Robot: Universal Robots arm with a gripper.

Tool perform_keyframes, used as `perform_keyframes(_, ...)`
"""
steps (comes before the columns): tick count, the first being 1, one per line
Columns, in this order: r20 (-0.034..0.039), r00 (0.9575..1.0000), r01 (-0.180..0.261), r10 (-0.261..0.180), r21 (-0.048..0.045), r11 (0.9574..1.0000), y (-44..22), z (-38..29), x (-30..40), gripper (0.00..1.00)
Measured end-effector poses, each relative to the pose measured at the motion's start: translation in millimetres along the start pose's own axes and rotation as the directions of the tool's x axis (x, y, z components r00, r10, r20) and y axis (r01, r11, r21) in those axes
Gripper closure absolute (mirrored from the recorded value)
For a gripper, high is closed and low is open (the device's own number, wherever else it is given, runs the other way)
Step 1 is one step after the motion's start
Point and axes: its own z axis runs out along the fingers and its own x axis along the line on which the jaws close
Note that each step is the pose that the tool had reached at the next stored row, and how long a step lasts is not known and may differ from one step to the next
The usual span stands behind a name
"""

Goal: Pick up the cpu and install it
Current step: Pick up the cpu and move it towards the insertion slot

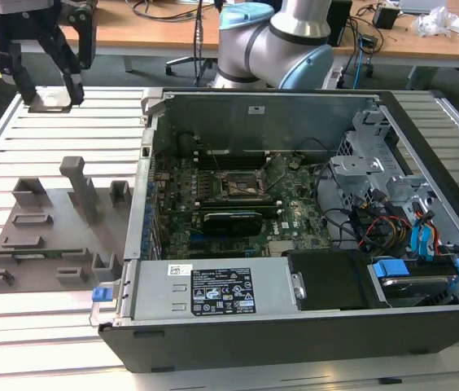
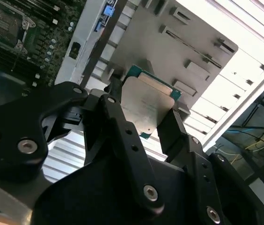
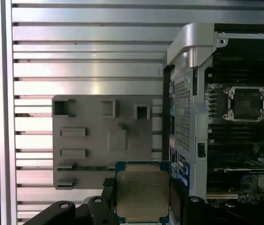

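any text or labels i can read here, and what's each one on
White label on the power supply: print too small to read.
Small sticker on the case's back wall: too small to read.
cpu, held in the hand: no marking legible on its lid.

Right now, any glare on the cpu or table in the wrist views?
Second wrist view: the table slats blow out to white, while the cpu held in the claw shows only a mild sheen. First wrist view: a bright reflective band lies across the slats, and the cpu lid is evenly lit with no hotspot.
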Motion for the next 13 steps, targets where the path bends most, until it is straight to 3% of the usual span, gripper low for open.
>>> perform_keyframes(1,-0.0004,1.0000,0.000,0.000,0.0001,1.0000,0.1,0.2,-9.6,0.45)
perform_keyframes(13,-0.0031,1.0000,0.000,0.000,0.0013,1.0000,0.4,1.1,-52.3,0.45)
